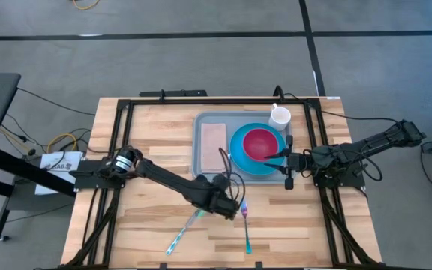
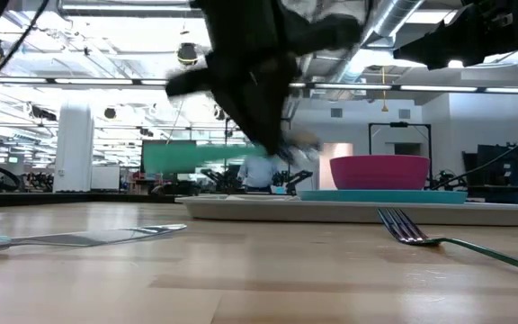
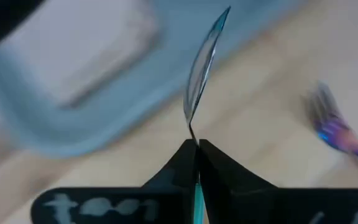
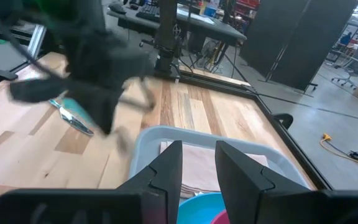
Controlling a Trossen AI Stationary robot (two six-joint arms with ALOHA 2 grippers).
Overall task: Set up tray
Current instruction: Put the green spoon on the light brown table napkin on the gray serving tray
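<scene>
Overhead arrangement, left to right. A knife (image 1: 184,232) lies bare on the wooden table (image 1: 141,217), toward the near edge. The left gripper (image 1: 235,204) hangs above the boards just off the tray's near rim; in its own wrist view its fingers (image 3: 173,174) are pressed together on the thin handle of a utensil (image 3: 201,68), whose shiny blade-like end stands up past the fingertips (spoon or knife cannot be decided from this edge-on sight). A fork (image 1: 245,225) with a teal handle lies on the table just beside that gripper.

The tray (image 1: 203,166) sits at the middle of the far half of the table. It holds, on its left part, a tan napkin (image 1: 214,139) lying flat; on its right part, a blue plate (image 1: 240,166) carrying a pink bowl (image 1: 259,141). A white cup (image 1: 279,117) stands at the tray's far right corner (whether inside the rim or on it is not clear).

The right gripper (image 1: 282,156) hovers over the right edge of the plate, fingers (image 4: 166,168) held slightly apart with nothing between them.

Hidden or unclear: the bowl's interior shows no contents from above. In the table-level view the left arm (image 2: 250,63) is a dark smear, and the cup is mostly screened behind the bowl (image 2: 379,171). The plate's right edge is covered by the right gripper.
</scene>
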